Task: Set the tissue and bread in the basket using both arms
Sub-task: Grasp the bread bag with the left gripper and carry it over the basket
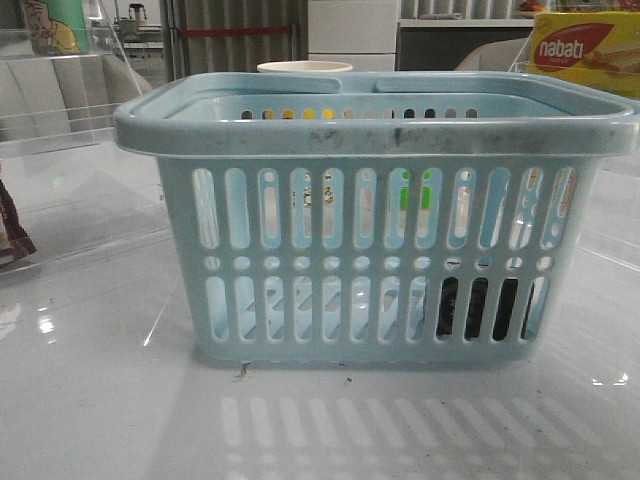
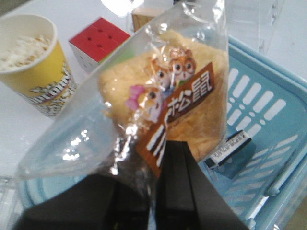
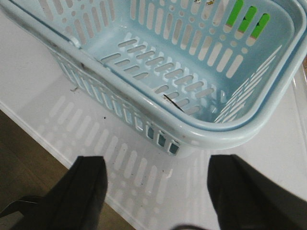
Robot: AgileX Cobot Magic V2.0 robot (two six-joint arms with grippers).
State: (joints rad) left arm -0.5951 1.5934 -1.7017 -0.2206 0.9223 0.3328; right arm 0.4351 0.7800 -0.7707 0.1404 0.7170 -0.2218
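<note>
- The left gripper [image 2: 156,191] has its fingers [image 2: 180,187] pinched narrow on the clear wrapper of the bread [image 2: 165,100], holding it up above the basket [image 2: 268,110].
- The right gripper [image 3: 156,184] has its fingers [image 3: 84,187] spread wide and holds nothing; it hovers over the white tabletop [image 3: 33,72], just outside the basket's rim [image 3: 216,134].
- The tissue [image 1: 478,305] shows as a dark shape through the lower slots, lying on the basket floor toward the right end in the front view.
- A yellow popcorn cup [image 2: 36,62] and a cube puzzle [image 2: 98,43] stand on the tabletop beside the basket.
- A yellow-and-red nabati box [image 1: 590,50] sits behind the basket at the right.
</note>
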